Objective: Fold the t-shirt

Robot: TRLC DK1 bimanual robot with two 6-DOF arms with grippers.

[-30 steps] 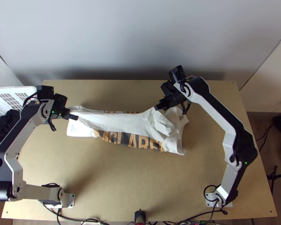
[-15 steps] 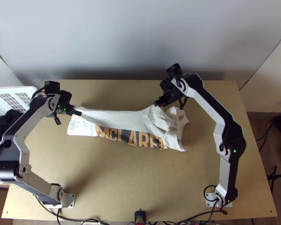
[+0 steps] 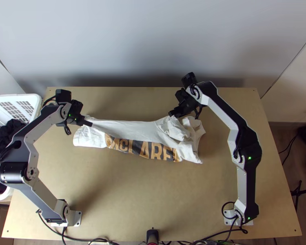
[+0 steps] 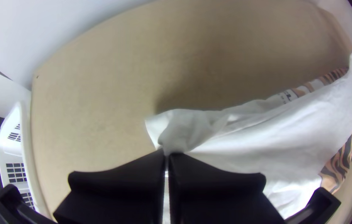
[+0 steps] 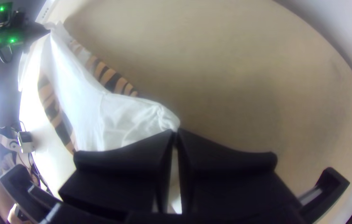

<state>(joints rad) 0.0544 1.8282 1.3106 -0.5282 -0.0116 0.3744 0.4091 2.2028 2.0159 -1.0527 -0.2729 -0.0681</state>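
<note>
In the top view the left gripper (image 3: 89, 122) is at the shirt's far left corner and the right gripper (image 3: 171, 114) at the far edge of its bunched right part. The white t-shirt (image 3: 136, 130) lies as a long strip across the table, a band of orange and black lettering along its near side. The left wrist view has the left gripper (image 4: 167, 154) shut on a fold of the white shirt (image 4: 292, 132). Pinched cloth also sits between the closed fingers of the right gripper (image 5: 176, 131) in the right wrist view, with the shirt (image 5: 84, 103) stretching toward the other arm.
A white basket (image 3: 28, 98) with dark cloth (image 3: 6, 132) stands off the table's left edge. The wooden table (image 3: 145, 196) is bare in front of the shirt. A wall rises behind its far edge. Cables (image 3: 100, 241) run along the near edge.
The left gripper has moved right and slightly up the picture with its cloth corner. The right gripper has moved lower, while its arm's elbow moved inward. The far lettering strip has gone from sight in the top view.
</note>
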